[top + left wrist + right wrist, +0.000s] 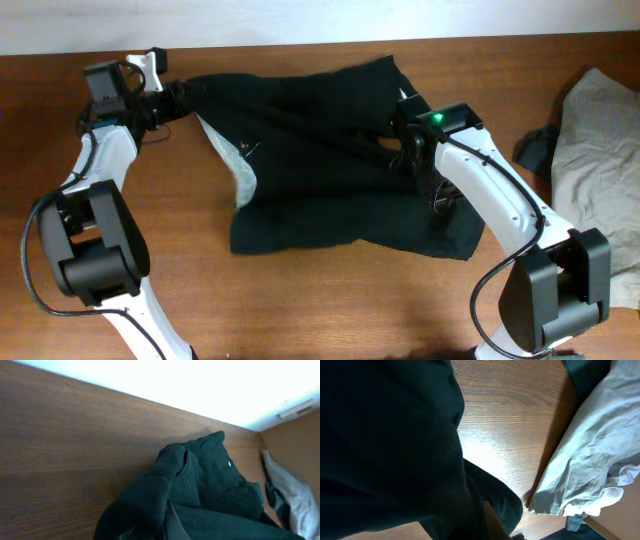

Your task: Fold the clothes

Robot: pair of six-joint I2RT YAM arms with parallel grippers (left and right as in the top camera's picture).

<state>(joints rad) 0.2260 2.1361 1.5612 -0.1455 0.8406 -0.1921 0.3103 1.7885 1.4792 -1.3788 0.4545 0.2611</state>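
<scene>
**Above the table, shorts spread between my arms**

At the far left edge, my left gripper (178, 97) is clamped on a bunched corner of the black shorts (330, 170). They hang open between my grippers with the grey lining (238, 165) showing. My right gripper (405, 152) is buried in their right side, so I cannot tell its jaws' state. A pale cloth (600, 150) lies far right.

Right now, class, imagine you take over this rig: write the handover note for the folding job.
The left gripper is shut on the black shorts at their far-left corner; the right gripper is buried in their right side, so its jaws' state can't be told.
The shorts hang spread between the grippers, grey lining showing.
Done: the left gripper's grip; the right's is unconfirmed. Left: the whole fold.
A pale grey garment sits apart, right.
</scene>
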